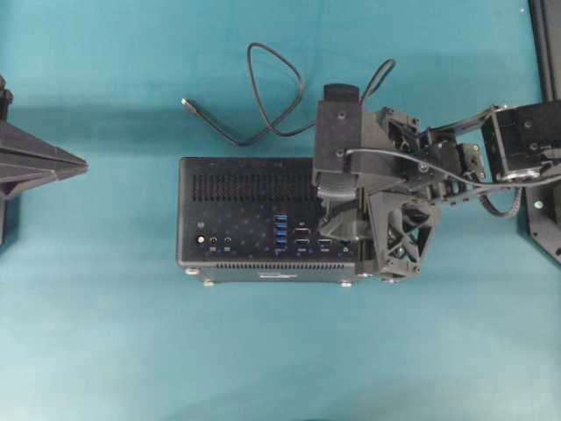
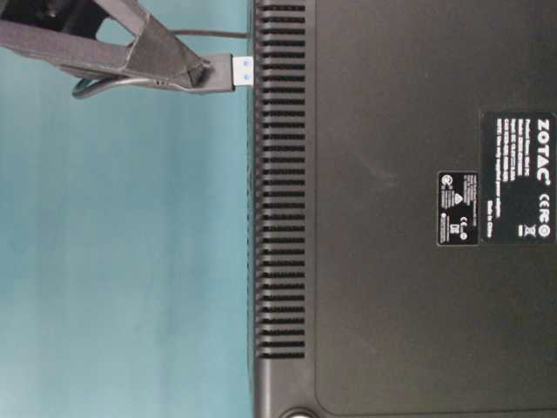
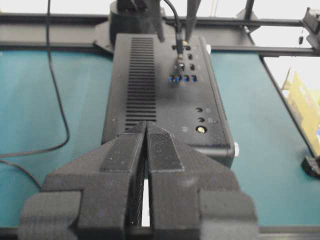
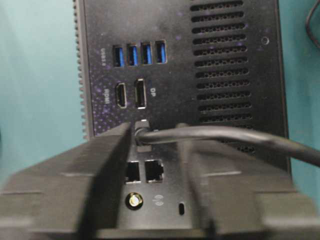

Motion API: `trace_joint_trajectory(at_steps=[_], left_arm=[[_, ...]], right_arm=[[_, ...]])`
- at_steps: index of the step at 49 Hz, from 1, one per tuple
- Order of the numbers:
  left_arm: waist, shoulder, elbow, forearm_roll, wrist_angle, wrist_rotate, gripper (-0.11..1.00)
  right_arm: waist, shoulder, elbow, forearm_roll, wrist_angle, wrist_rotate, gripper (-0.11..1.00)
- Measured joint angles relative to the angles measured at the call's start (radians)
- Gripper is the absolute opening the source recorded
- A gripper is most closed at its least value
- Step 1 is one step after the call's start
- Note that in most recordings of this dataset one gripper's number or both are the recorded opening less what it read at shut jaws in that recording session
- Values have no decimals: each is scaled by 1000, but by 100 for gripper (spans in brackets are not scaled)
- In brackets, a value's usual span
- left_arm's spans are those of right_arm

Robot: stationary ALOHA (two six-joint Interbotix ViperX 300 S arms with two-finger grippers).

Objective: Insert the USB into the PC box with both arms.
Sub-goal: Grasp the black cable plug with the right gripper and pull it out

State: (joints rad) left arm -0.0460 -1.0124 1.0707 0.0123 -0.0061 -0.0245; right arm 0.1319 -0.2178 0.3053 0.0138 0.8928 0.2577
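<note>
Plug stands at box's port panel, not yet seated.
Left gripper clenched, empty, parked left of box. Right gripper open around USB, blue tip at the port face. Risk: tip sits off the blue ports, so pushing could jam; no containers present.

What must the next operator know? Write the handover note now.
Right end effector: open around the USB plug, tip facing the PC box port panel near the DP socket, not inserted.
Left end effector: shut, empty, apart from the box.
Cable: looped behind the box.
Done: plug picked up.
Left: align with a blue port, push in, probably bracing the box with the left arm.
</note>
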Motion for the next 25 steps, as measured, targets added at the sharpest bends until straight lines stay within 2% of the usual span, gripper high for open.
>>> trace_joint_trajectory(at_steps=[12, 19, 25], left_arm=[[0, 0, 0, 0, 0, 0, 0], [2, -2, 0, -2, 0, -2, 0], [0, -3, 0, -2, 0, -3, 0]], right_arm=[[6, 0, -3, 3, -12, 0, 14], [8, 0, -20, -8, -12, 0, 11], [12, 0, -46, -49, -12, 0, 10]])
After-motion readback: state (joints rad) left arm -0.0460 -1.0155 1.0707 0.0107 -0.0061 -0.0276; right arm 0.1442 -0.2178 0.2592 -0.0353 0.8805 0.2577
